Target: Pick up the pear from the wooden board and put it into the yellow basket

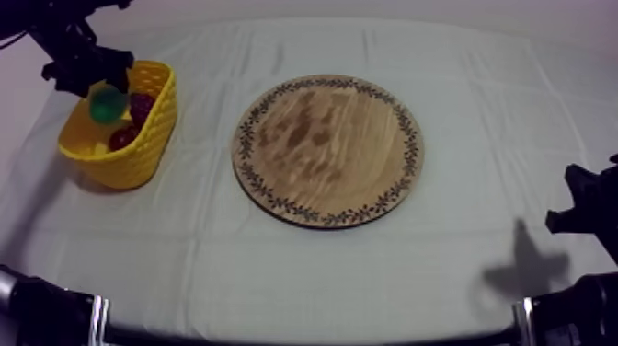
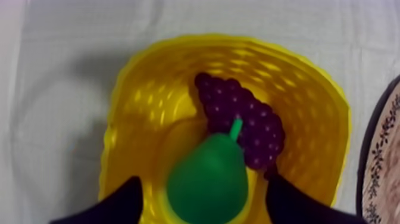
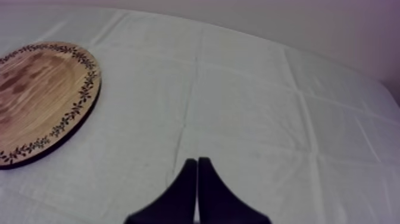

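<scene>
Left wrist view: the left gripper (image 2: 203, 179) spreads its fingers wide; the pear (image 2: 208, 186) sits between them, touching neither, within the basket (image 2: 149, 83) beside the grapes (image 2: 244, 119). The right gripper (image 3: 197, 162) is pinched to a narrow wedge over cloth (image 3: 256, 107), near the board (image 3: 36, 95).

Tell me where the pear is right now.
In the top view the pear is at the table's left, just under the left gripper and over the yellow basket, beside the bunch of grapes.
</scene>
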Robot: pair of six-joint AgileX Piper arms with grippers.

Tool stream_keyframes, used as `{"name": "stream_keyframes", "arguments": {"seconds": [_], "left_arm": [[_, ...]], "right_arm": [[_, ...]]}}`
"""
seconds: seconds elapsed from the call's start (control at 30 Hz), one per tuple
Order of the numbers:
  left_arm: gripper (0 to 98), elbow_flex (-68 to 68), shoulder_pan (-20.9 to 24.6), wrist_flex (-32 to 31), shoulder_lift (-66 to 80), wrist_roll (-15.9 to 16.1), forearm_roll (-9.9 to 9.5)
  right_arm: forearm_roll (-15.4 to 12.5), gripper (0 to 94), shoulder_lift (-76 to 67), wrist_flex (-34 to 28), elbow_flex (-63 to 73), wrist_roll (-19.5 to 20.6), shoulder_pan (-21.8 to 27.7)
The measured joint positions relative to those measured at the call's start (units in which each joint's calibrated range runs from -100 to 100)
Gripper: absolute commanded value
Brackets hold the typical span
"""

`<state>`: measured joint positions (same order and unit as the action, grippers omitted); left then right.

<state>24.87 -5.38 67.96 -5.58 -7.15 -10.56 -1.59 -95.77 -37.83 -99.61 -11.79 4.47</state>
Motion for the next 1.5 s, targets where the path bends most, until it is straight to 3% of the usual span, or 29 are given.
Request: {"name": "stream_keyframes", "arguments": {"seconds": [0.23, 0.37, 0.7, 0.83, 0.93, 1.23, 1.5], "left_arm": [[95.6, 2.32, 0.19, -3.16, 2.65, -1.32, -1.43], [90.5, 3.23, 0.63, -4.41, 4.68, -2.06, -1.65], [39.9, 10.27, 1.14, -15.93, 15.15, -4.36, -4.18], [14.6, 15.42, 1.52, -21.97, 21.49, -4.95, -5.50], [5.1, 20.54, 1.87, -27.22, 27.66, -4.34, -5.90], [0.2, 37.27, 3.54, -37.58, 48.26, -5.44, -5.12], [0.0, 51.58, 4.13, -39.38, 68.94, -4.03, -1.78]], "right_arm": [[0.00, 0.5, 0.00, 0.00, 0.00, 0.00, 0.00], [0.00, 0.5, 0.00, 0.00, 0.00, 0.00, 0.00], [0.00, 0.5, 0.00, 0.00, 0.00, 0.00, 0.00], [0.00, 0.5, 0.00, -0.10, 0.00, 0.00, 0.00], [0.00, 0.5, 0.00, 0.01, 0.00, 0.00, 0.00], [0.00, 0.5, 0.00, 0.01, 0.00, 0.00, 0.00], [0.00, 0.5, 0.00, 0.01, 0.00, 0.00, 0.00]]}}
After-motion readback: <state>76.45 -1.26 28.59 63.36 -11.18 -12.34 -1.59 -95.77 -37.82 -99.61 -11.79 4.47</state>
